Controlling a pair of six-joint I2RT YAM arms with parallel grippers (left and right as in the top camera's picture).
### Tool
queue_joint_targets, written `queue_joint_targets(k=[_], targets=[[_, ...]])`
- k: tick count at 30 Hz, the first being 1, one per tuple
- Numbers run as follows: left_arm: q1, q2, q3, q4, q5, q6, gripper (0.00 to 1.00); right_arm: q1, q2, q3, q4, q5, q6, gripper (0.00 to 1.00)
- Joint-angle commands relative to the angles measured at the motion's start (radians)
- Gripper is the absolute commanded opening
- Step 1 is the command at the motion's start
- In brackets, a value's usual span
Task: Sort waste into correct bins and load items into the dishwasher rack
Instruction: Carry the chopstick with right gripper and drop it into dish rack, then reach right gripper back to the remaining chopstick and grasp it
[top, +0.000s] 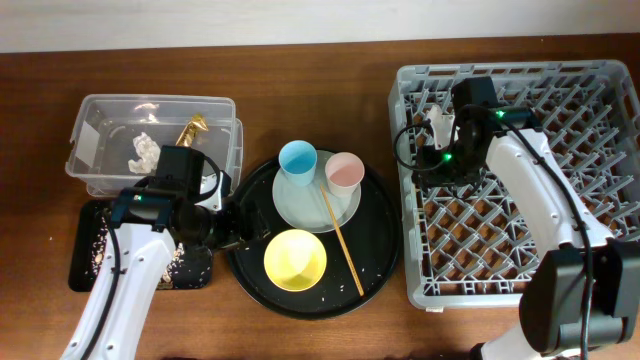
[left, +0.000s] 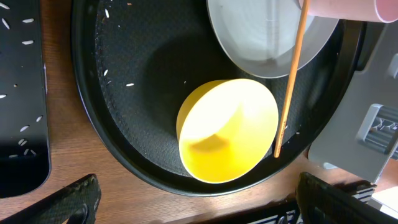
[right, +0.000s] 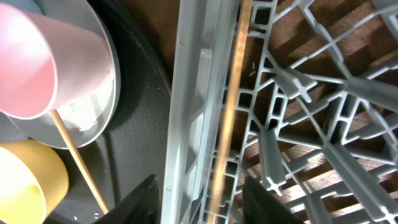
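The yellow bowl (top: 295, 260), light-blue cup (top: 298, 160), pink cup (top: 345, 172) and pale plate (top: 295, 205) sit on the round black tray (top: 380, 250), with one chopstick (top: 342, 245) lying across them. My left gripper (top: 225, 225) is open and empty at the round tray's left edge, beside the bowl (left: 227, 130). My right gripper (top: 425, 165) is open over the left side of the grey rack (top: 600, 80). A second chopstick (right: 227, 124) shows blurred between its fingers (right: 202, 193), touching neither. The tissue (top: 146, 150) and foil wrapper (top: 192, 128) lie in the clear tub (top: 100, 105).
The shallow black tray (top: 85, 260) at the left holds scattered rice grains. Loose grains also lie on the round tray (left: 124, 74). The rack's left wall (right: 186, 93) stands close to the round tray's right rim.
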Motion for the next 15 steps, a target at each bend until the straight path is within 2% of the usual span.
queue_joint_targets(k=[1,4,7,10,11,13,15], targets=[[-0.003,-0.006,0.009,-0.001,0.007,0.005,0.99,0.005,0.013,-0.008,-0.004,-0.017,0.009,0.99],[-0.003,-0.006,0.009,-0.001,0.007,0.005,0.99,0.005,0.013,0.008,-0.001,-0.095,0.018,1.00],[-0.003,-0.006,0.009,-0.001,0.006,0.005,0.99,0.009,0.010,0.125,-0.108,-0.100,0.029,0.59],[-0.003,-0.006,0.009,-0.001,0.007,0.005,0.99,0.071,-0.002,0.267,-0.246,-0.083,0.032,0.52],[-0.003,-0.006,0.009,-0.001,0.007,0.005,0.99,0.107,-0.012,0.277,-0.265,-0.078,0.031,0.43],[-0.003,-0.006,0.009,-0.001,0.007,0.005,0.99,0.182,-0.016,0.269,-0.290,-0.076,0.031,0.36],[-0.003,-0.006,0.009,-0.001,0.007,0.005,0.99,0.267,-0.016,0.219,-0.284,-0.075,0.034,0.35]])
